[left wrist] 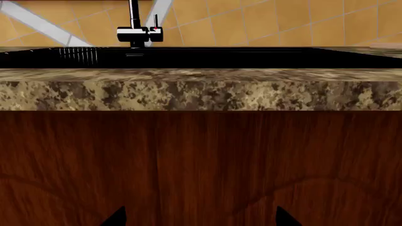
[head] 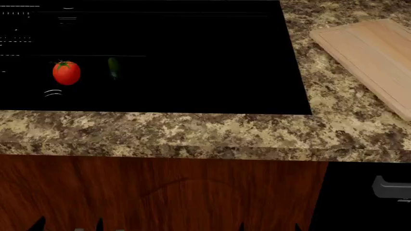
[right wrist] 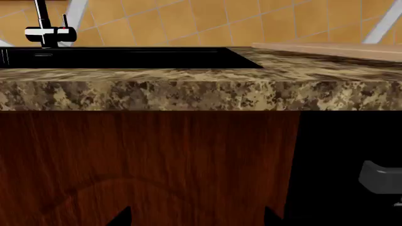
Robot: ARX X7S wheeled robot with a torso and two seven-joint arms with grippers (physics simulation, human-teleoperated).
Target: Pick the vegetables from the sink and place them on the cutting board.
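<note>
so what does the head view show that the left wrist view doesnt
Only the head view shows the tomato and the cucumber lying apart in the sink, plus the cutting board on the counter to the sink's right. Only the left wrist view shows the faucet and the tiled wall behind it. Both show the sink, the speckled granite countertop and the wooden cabinet front, with open gripper tips at the bottom edge.

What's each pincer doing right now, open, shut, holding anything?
Left pincer: open, holding nothing, low in front of the cabinet.
Right pincer: open, holding nothing, also below the counter.
</note>
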